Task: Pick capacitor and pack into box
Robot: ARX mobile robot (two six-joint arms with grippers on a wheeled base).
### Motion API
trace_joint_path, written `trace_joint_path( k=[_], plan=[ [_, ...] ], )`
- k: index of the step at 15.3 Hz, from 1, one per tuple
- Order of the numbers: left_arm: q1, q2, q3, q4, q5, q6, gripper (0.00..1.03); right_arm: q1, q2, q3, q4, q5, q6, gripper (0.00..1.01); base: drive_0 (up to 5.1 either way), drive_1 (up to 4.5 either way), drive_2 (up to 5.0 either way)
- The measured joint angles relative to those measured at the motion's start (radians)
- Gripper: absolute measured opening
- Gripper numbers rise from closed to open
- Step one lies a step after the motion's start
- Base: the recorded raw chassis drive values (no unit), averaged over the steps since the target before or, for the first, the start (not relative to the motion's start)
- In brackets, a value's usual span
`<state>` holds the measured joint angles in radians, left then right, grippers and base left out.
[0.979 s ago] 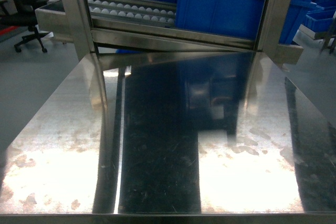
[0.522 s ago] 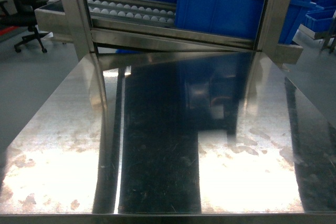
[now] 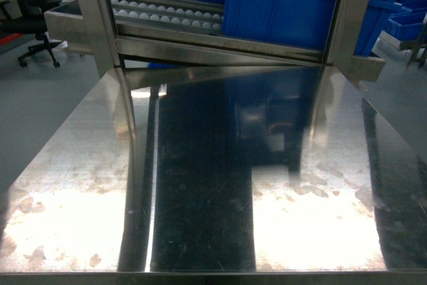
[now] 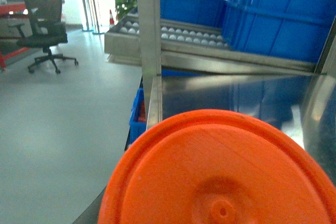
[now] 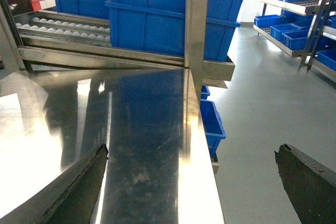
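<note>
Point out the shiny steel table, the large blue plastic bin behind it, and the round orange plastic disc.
Shiny steel table (image 3: 80,185): head view, bare left part of its top.
Large blue plastic bin (image 3: 280,8): head view, front wall.
Round orange plastic disc (image 4: 210,166): left wrist view, upper face.

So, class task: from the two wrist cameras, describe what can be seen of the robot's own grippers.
Right gripper: two dark, near-black fingers with rough, worn-looking edges, tapering wedge shapes at the lower corners of the right wrist view. In the left wrist view a round orange disc fills the foreground; no fingers show. No cables or markings are visible.
</note>
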<state>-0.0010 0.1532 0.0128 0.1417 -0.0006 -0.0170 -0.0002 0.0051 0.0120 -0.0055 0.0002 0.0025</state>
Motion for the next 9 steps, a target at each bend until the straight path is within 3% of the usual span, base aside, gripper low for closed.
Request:
trace_joint_path(
  k=[1, 9],
  plan=[
    [0.0, -0.107, 0.0, -0.155, 0.002, 0.0, 0.43, 0.0, 0.0, 0.0, 0.0, 0.0, 0.0, 0.98, 0.0, 0.0, 0.0],
    [0.0, -0.142, 0.0, -0.149, 0.0, 0.001, 0.43, 0.0, 0.0, 0.0, 0.0, 0.0, 0.0, 0.98, 0.0, 0.0, 0.0]
  ],
)
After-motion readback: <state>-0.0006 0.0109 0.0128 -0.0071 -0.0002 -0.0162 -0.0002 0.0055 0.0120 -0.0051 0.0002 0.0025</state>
